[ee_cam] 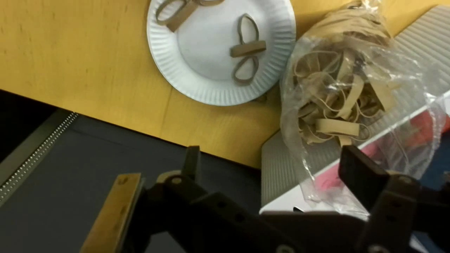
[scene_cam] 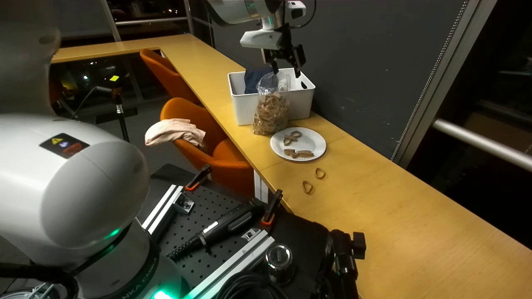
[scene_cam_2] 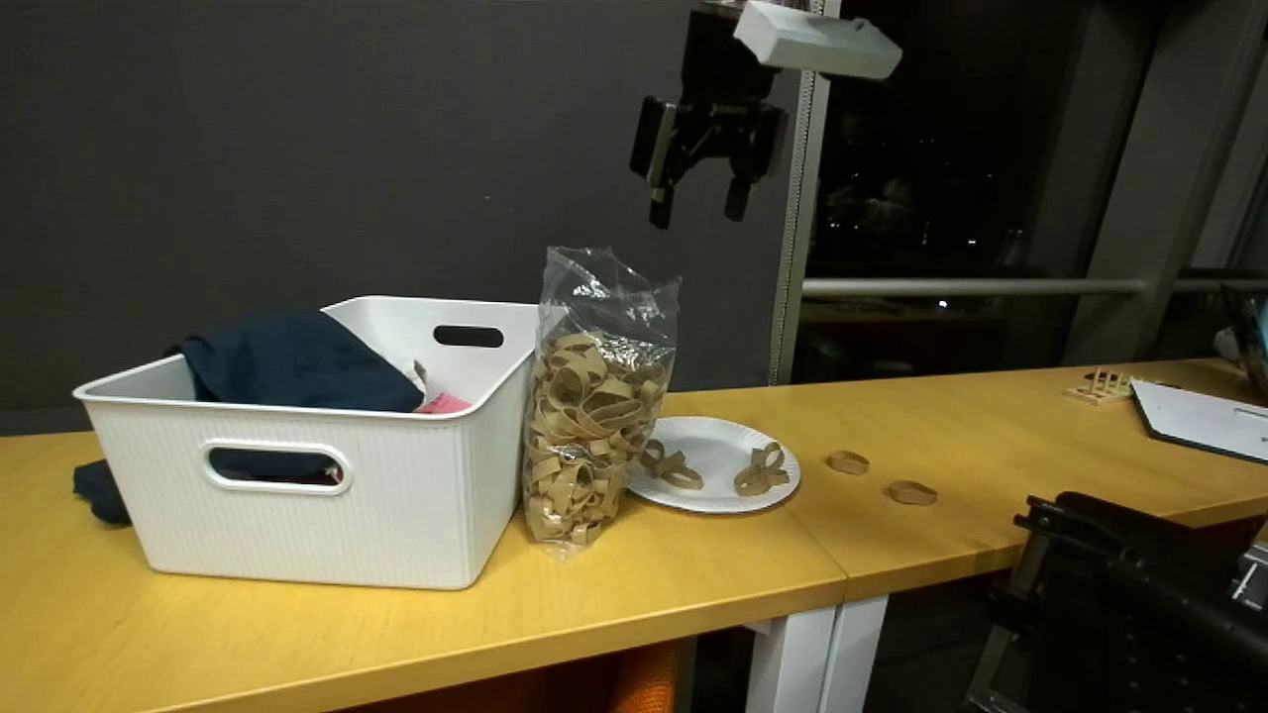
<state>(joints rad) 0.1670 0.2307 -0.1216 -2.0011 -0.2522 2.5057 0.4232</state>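
Tan rubber bands (scene_cam_2: 594, 416) are packed into a tall clear plastic bag (scene_cam_2: 611, 297), which is stood upright on the yellow wooden table (scene_cam_2: 614, 584), between a white ribbed bin (scene_cam_2: 327, 540) and a paper plate (scene_cam_2: 711, 441). The bag is filled for much of its height, and its mouth is spread open, as can be seen from above in the wrist view. Near the bag, higher than its top and apart from it, the black gripper (scene_cam_2: 698, 208) is suspended, with its fingers spread wide and its tips pointed downward. The bag is set close to the bin; whether the two are touching cannot be told. Inside the bin, a dark blue cloth (scene_cam_2: 297, 361) is heaped, reaching above the rim, and beside the cloth a pink item (scene_cam_2: 444, 404) is partly hidden. In an exterior view the plate's edge is overlapped by the bag, and on the plate two groups of bands are borne: a nearer cluster (scene_cam_2: 679, 471) by the bag and a farther cluster (scene_cam_2: 761, 473). Past the plate, a loose band (scene_cam_2: 848, 467) is placed on the table, with a second loose band (scene_cam_2: 913, 498) near it. Farther along, a pegged wooden block (scene_cam_2: 1098, 393) and a white-faced board (scene_cam_2: 1199, 421) are set out. Beside the table, an orange chair (scene_cam: 189, 111) is hung with a pale cloth (scene_cam: 172, 131).
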